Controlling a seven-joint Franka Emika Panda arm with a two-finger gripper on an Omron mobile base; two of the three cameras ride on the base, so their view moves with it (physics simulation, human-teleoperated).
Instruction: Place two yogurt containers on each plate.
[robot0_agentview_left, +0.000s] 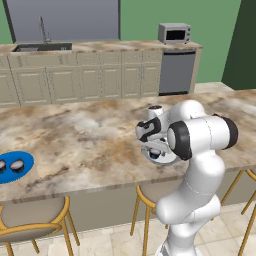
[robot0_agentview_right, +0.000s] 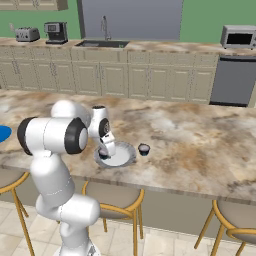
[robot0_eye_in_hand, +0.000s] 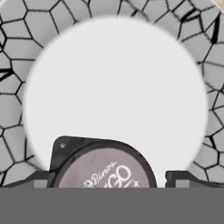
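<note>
The grey-white plate (robot0_agentview_right: 123, 155) lies near the counter's front edge, its rim (robot0_eye_in_hand: 17, 144) patterned with cracks around a plain white middle. My gripper (robot0_agentview_right: 104, 151) hangs low over the plate's left part, and a yogurt container (robot0_eye_in_hand: 103, 173) sits on the plate between its fingers. The jaws stand a little wider than the cup, with a gap at the right fingertip (robot0_eye_in_hand: 179, 177), so the gripper is open. Another yogurt container (robot0_agentview_right: 144, 148) stands on the counter just right of the plate. Far left, the blue plate (robot0_agentview_left: 26, 159) carries two yogurt containers (robot0_agentview_left: 17, 165).
Bar stools (robot0_agentview_left: 30, 220) line the counter's near side. Across the aisle, the back counter holds a sink (robot0_agentview_right: 102, 44), a microwave (robot0_agentview_right: 238, 36), a toaster (robot0_agentview_right: 27, 34) and a coffee machine (robot0_agentview_right: 56, 32). A dishwasher (robot0_agentview_right: 232, 82) sits below the microwave.
</note>
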